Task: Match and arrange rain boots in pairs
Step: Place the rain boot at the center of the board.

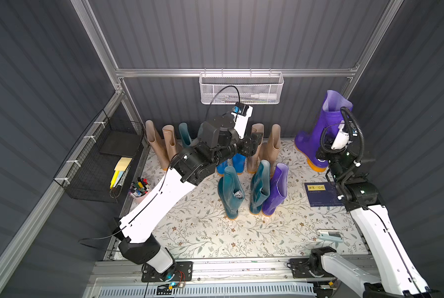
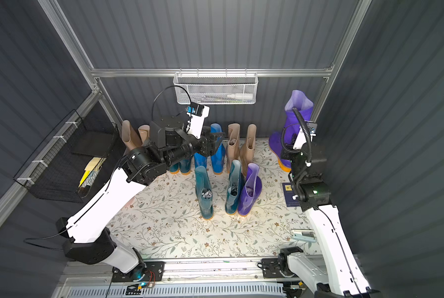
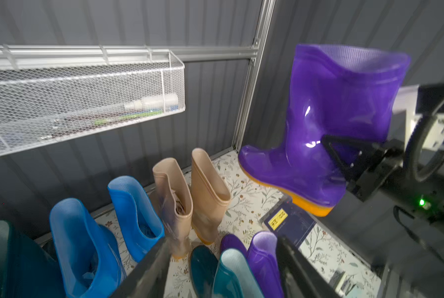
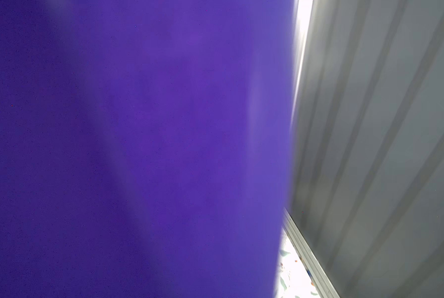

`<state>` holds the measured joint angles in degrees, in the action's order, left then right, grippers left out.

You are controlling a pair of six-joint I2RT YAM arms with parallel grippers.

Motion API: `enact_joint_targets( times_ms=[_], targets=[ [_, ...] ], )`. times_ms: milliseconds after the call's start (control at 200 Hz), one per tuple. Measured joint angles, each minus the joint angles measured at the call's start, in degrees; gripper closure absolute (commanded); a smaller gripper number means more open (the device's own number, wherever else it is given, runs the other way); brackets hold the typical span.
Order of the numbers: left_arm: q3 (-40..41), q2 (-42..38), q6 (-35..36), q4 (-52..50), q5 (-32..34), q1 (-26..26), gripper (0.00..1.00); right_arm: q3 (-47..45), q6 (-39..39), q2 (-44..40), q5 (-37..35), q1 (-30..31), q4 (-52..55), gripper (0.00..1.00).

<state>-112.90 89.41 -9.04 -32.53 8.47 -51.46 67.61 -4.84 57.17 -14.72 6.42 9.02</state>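
Left gripper (image 3: 222, 240): I see it spread wide, grasping nothing, over the back row near the blue boots (image 3: 86, 245), 12 o'clock.
Centre: two teal boots (image 1: 231, 191) and a purple boot (image 1: 276, 193) stand side by side.
Right gripper (image 3: 341, 157): I see it clenched on the heel of the lifted boot (image 3: 332, 116), tilted, off the mat (image 1: 203, 232), 2 o'clock.

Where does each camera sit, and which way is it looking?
Top views: overhead, looking down on floral mat, boots, left arm, right arm.
Left wrist: on the left arm, faces back wall, mesh basket and raised purple boot; open left gripper and right gripper show.
Right wrist: on its arm, against that purple boot; no robot parts show.
Shared: every view shows the purple boot.
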Motion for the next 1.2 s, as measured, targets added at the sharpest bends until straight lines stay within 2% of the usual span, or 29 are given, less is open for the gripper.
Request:
enact_joint_targets(
  times_ms=[160, 445, 915, 1201],
  targets=[
    [8.46, -3.08, 0.96, 2.73, -0.39, 0.0, 0.26, -3.04, -1.4, 3.52, 1.29, -2.01, -2.58, 1.0],
    [14.49, -5.57, 0.33, 7.23, -1.03, 0.0, 0.25, -9.84, -2.78, 15.13, 3.26, -2.1, -14.16, 1.0],
    [15.28, -5.62, -2.8, 9.49, -1.27, 0.0, 0.25, -12.0, -4.09, 36.04, 4.33, -2.12, -37.73, 1.0],
    [16.9, -6.6, -3.26, 9.79, -0.92, 0.0, 0.24, -11.89, -7.87, 43.1, 5.35, -1.92, -45.66, 1.0]
  ],
)
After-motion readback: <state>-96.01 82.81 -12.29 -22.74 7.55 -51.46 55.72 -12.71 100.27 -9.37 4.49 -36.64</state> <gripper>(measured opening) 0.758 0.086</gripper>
